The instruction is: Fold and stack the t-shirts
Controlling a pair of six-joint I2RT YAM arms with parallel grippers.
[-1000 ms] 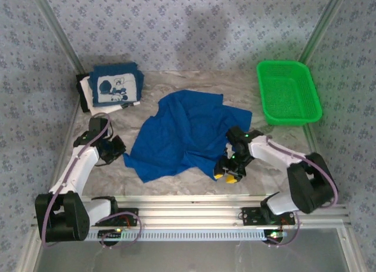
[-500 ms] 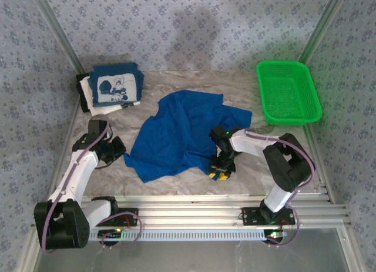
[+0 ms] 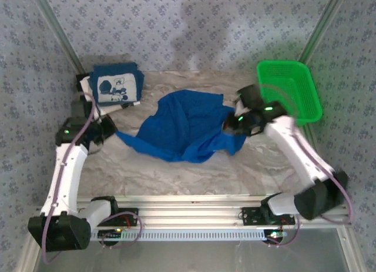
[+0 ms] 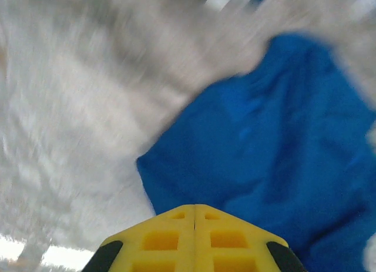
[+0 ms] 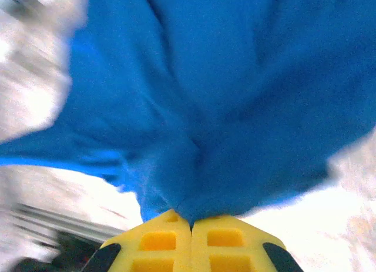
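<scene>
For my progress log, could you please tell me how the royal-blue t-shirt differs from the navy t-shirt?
The royal-blue t-shirt is unfolded and rumpled; the navy t-shirt is folded into a neat rectangle. The royal-blue one shows no print, the navy one a white cartoon panel. The left pincer and right pincer both grip the royal-blue one; the navy one lies untouched. Both are blue cloth tees on the table.
</scene>
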